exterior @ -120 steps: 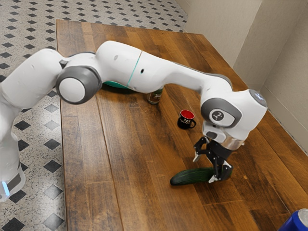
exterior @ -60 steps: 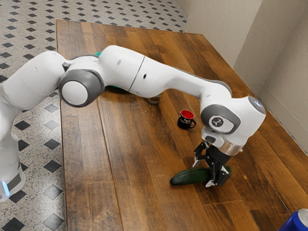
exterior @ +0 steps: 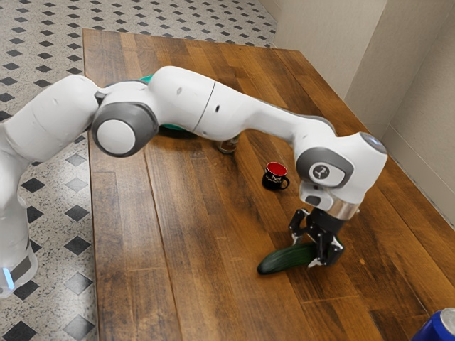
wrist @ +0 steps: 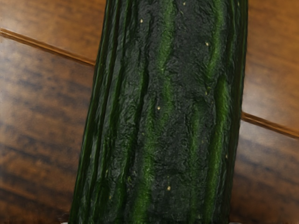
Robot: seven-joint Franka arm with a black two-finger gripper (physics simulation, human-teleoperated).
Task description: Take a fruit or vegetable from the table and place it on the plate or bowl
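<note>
Since a second ago, the arm (exterior: 234, 117) has swung its upper link a little lower over the table (exterior: 178, 234), so a sliver of the teal dish (exterior: 173, 130) now shows above it as well as below. The can (exterior: 227, 147) just beyond is covered more than before. The black mug (exterior: 275, 175) with its red inside has not moved.

The cucumber (exterior: 281, 260) has shifted. Its end toward the exterior view's left sits slightly further right than before, and it lies at a steeper slant on the wood. The gripper (exterior: 315, 247) is still over the cucumber's other end. One black finger stands on its far side and one on its near side, pinched in against the skin. The cucumber's lower end appears to rest on the table.

Most of the teal dish is hidden behind the arm, so I cannot tell whether it is a plate or a bowl. Only the can's base shows. The cucumber's end toward the exterior view's right is lost behind the fingers. A blue can (exterior: 442, 327) is cut off at the corner.

In the wrist view, the cucumber (wrist: 163, 116) lies straight under the hand, with both ends running out of sight and wood planks (wrist: 42, 116) on either side.
</note>
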